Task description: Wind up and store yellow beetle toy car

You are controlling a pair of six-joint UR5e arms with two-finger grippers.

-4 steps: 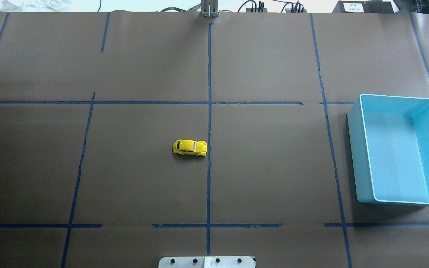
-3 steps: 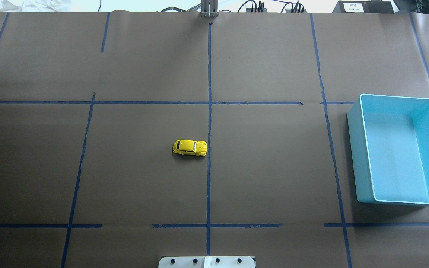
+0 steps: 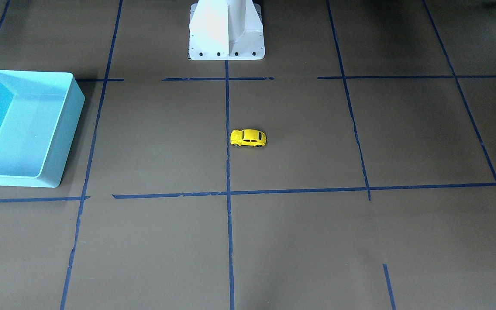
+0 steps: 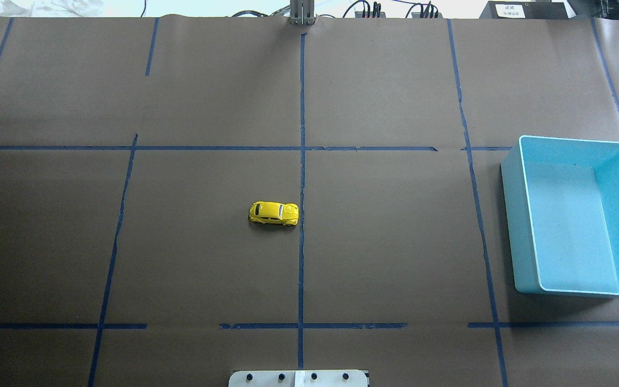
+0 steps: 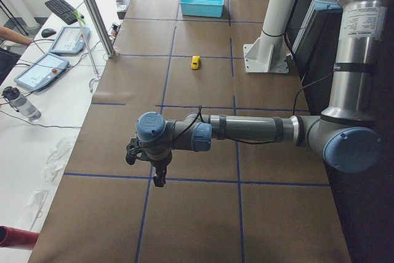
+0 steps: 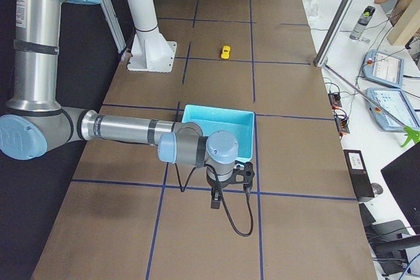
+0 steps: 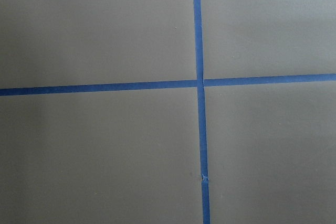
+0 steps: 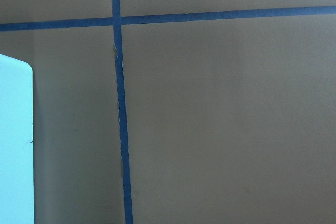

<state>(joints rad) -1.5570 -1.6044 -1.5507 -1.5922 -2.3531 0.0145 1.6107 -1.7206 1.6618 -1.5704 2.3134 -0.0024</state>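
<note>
Two arms hang well apart from the toy car [image 4: 274, 213], so by my reading the task is at its very start, with nothing wound and nothing stored; the car stands on its wheels near the middle of the worktop [image 4: 395, 252], lying along the nine-to-three line in the overhead view, its three o'clock end just beside the central tape line [image 4: 302, 161]; the blue bin [image 4: 578, 141] sits far off at three o'clock from the car; the left gripper [image 5: 159, 175] hovers over a tape crossing near the robot's left end of the worktop; the right gripper [image 6: 214, 199] hovers just beside the bin, on the side away from the car; each shows only in a side view, and the wrist views give only paper and tape, so I cannot tell whether either one's fingers are apart or together; the next move, I judge, calls for one arm to travel to the car, come down over its roof and pinch across its narrow width, firmly enough to drag it along the paper and wind the spring; a small, rounded body could slip from an off-centre pinch.
</note>
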